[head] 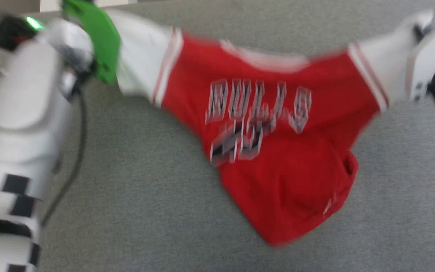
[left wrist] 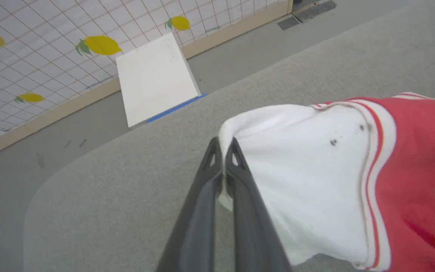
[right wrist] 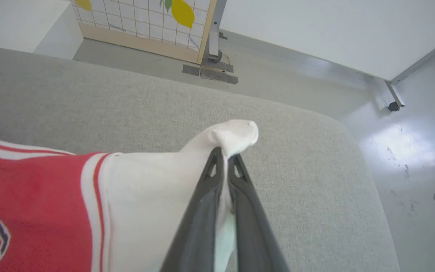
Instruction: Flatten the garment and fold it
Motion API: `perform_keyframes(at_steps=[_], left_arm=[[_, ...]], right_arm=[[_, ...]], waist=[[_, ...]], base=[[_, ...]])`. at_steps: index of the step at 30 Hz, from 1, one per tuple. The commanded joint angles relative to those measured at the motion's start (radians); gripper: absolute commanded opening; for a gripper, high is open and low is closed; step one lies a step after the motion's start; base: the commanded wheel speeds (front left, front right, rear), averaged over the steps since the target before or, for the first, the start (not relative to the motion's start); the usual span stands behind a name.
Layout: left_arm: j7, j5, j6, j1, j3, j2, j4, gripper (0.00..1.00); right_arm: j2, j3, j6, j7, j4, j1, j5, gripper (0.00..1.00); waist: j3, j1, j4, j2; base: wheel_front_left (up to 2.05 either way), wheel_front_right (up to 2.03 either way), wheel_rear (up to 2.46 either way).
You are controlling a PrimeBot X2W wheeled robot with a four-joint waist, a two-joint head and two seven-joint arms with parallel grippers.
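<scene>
Red jersey pinched by both sleeves, head cam pretty smeared

Head view: stretched across the top of the frame over the grey padded table, white sleeves pulled to upper left and upper right, red body trailing down to lower centre, BULLS lettering upside down; grippers blurry but visible at both sleeves here. Left wrist view: left gripper dead centre, fingers squeezed together on a bunched fold of white sleeve, red body off at the right edge, white box and lemon-print screen up in the upper left. Right wrist view: right gripper at centre, likewise clamped tight on the other white sleeve tip, red part at lower left, grey table underneath.
</scene>
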Motion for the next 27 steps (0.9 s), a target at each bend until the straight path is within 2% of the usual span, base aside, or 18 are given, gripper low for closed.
perform_keyframes(at_steps=[1,3,7,10,14,21,24,27], left_arm=[[-0.036,0.011,0.002,-0.044,0.009,0.024,-0.021,0.00],[-0.095,0.029,0.028,-0.089,0.028,0.044,-0.043,0.00],[-0.249,0.075,0.120,-0.177,0.077,0.072,-0.090,0.00],[-0.376,0.099,0.182,-0.247,0.116,0.085,-0.103,0.00],[-0.520,0.113,0.238,-0.321,0.157,0.087,-0.111,0.00],[-0.688,0.103,0.273,-0.390,0.204,0.085,-0.117,0.00],[-0.727,0.097,0.275,-0.390,0.213,0.085,-0.123,0.00],[-0.739,0.086,0.259,-0.357,0.209,0.081,-0.111,0.00]], right_arm=[[-0.015,0.014,-0.001,0.002,0.009,-0.062,-0.012,0.00],[-0.028,0.029,-0.001,-0.005,0.024,-0.141,-0.029,0.00],[-0.035,0.030,-0.001,-0.044,0.056,-0.302,-0.068,0.00],[-0.019,-0.006,-0.001,-0.115,0.079,-0.425,-0.107,0.00],[0.015,-0.064,-0.001,-0.230,0.101,-0.551,-0.166,0.00],[0.068,-0.167,-0.001,-0.437,0.133,-0.702,-0.254,0.00],[0.081,-0.192,-0.001,-0.518,0.155,-0.738,-0.288,0.00],[0.089,-0.199,-0.001,-0.548,0.198,-0.734,-0.303,0.00]], waist=[[0.034,-0.0001,0.022,0.0000],[0.051,-0.0001,0.029,0.0000],[0.086,-0.0001,0.039,0.0000],[0.114,-0.0001,0.045,0.0000],[0.137,-0.0001,0.054,0.0000],[0.158,-0.0001,0.069,0.0000],[0.159,-0.0001,0.074,0.0000],[0.149,-0.0001,0.076,0.0000]], base=[[0.00,0.00,0.00],[0.00,0.00,0.00],[0.00,0.00,0.00],[0.00,0.00,0.00],[0.00,0.00,0.00],[0.00,0.00,0.00],[0.00,0.00,0.00],[0.00,0.00,0.00]])
